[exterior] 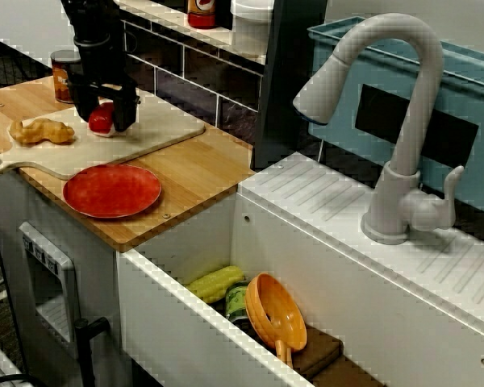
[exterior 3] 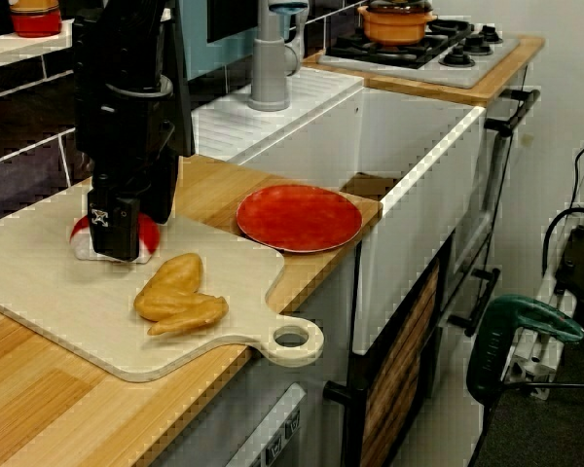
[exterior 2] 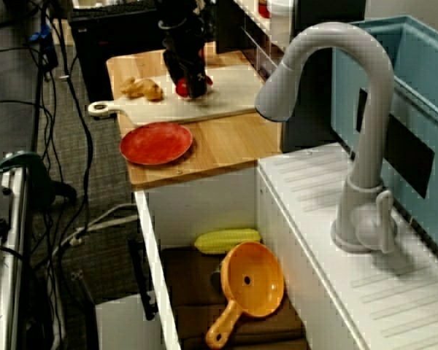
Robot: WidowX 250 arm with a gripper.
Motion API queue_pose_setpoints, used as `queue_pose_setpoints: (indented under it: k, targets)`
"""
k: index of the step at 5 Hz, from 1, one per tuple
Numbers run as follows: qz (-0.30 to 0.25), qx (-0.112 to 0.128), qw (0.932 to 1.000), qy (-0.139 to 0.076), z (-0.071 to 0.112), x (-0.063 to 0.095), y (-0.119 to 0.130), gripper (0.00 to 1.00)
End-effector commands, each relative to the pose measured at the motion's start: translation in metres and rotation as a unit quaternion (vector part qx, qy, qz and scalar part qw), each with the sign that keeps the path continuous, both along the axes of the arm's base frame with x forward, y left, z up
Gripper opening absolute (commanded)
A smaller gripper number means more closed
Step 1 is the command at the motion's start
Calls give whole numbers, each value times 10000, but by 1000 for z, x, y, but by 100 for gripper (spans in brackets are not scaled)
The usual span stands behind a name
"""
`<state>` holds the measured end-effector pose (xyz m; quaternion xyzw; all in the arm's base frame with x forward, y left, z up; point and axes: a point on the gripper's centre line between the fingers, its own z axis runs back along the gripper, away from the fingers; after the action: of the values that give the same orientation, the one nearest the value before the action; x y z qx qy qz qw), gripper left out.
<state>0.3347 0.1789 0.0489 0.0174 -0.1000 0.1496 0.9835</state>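
My black gripper (exterior: 105,121) stands straight down on the pale cutting board (exterior: 157,129). Its fingers straddle a small red object with a white base (exterior: 101,119) that rests on the board. From the counter-end view, one finger (exterior 3: 114,229) covers the middle of the red object (exterior 3: 150,236). Whether the fingers press on it is not visible. A yellow-brown lumpy food piece (exterior: 40,131) lies on the board just left of the gripper. A red plate (exterior: 111,191) sits on the wooden counter in front of the board.
A brown can (exterior: 62,74) stands behind the board by the tiled wall. To the right, the sink holds a corn cob (exterior: 215,282), a green can (exterior: 236,302) and an orange strainer (exterior: 276,313). A grey faucet (exterior: 395,121) rises beyond it. An orange pot (exterior 3: 396,21) sits on the stove.
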Motion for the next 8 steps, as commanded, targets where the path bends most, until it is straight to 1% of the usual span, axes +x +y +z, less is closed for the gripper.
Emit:
queue_pose_setpoints:
  k: [1,2,4,5,6,7,8]
  targets:
    - [-73,139,9997,-170,12,4,2,100]
    - [-195,137,9996,-165,12,4,2,0]
    - [-182,-75,9997,-143,18,5,7,0]
    - [-235,-173,9995,-143,25,3,8,0]
    - [-334,-238,9989,-222,37,-3,6,0]
    - [-684,-37,9969,-379,43,-6,-1,0]
    - [-969,190,9940,-471,48,-14,-13,0]
